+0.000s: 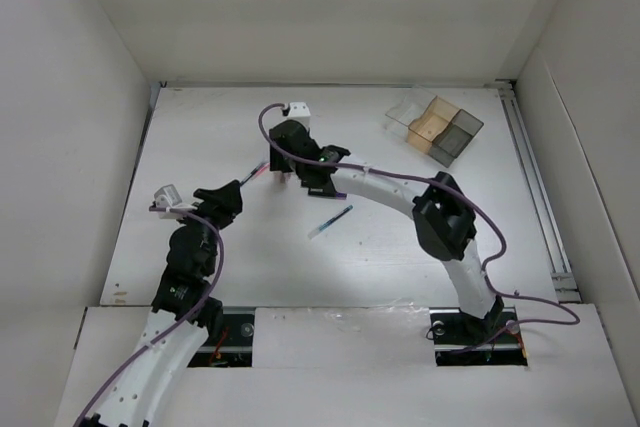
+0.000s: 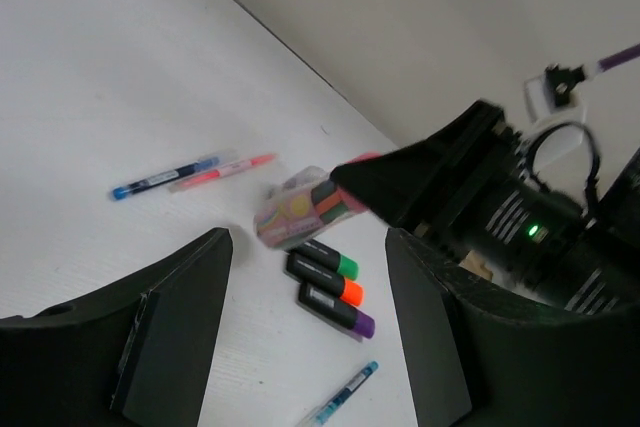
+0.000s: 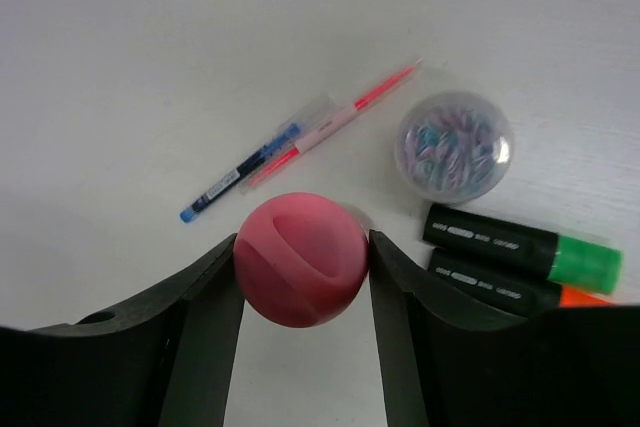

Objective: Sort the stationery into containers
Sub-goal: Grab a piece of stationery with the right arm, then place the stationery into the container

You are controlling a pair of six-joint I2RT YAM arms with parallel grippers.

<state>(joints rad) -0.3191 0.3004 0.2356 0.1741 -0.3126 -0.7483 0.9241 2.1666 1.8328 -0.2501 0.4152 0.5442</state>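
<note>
My right gripper is shut on the pink-capped bottle, a finger pressed on each side of the round cap. Beside it lie the round grey jar, the green-ended marker and the orange-ended marker. A blue pen and the pink-red pen lie together beyond the cap. My left gripper hangs open and empty, above and short of the three markers. A blue-white pen lies alone mid-table. The containers stand at the far right.
White walls close in the table on the left, back and right. My right arm arches across the middle of the table. A metal rail runs along the right edge.
</note>
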